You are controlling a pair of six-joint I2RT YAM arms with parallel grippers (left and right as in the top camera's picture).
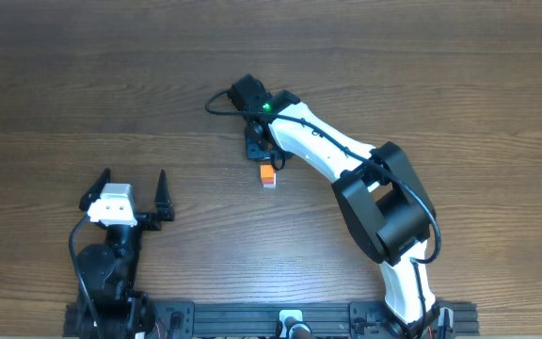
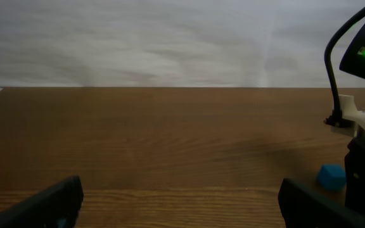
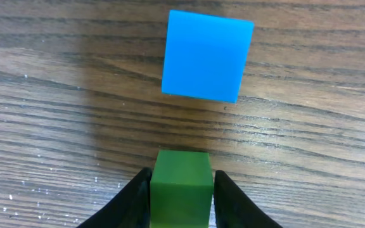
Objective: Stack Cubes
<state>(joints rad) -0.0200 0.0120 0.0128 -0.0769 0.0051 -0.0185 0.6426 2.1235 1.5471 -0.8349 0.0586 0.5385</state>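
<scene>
My right gripper (image 3: 181, 190) is shut on a small green cube (image 3: 181, 185), held between its two black fingers. Just beyond it a larger blue cube (image 3: 208, 56) lies flat on the wooden table, apart from the green one. In the top view the right gripper (image 1: 259, 143) hangs over the table's upper middle. An orange cube (image 1: 267, 172) with a pale block (image 1: 270, 183) against it sits just below the gripper. My left gripper (image 1: 130, 184) stands open and empty at the lower left. From there the blue cube (image 2: 331, 177) is visible beside the right arm.
The wooden table (image 1: 440, 75) stretches out bare around the cubes. The right arm's white links (image 1: 327, 151) cross the middle right. A black rail (image 1: 271, 315) with both arm bases runs along the near edge.
</scene>
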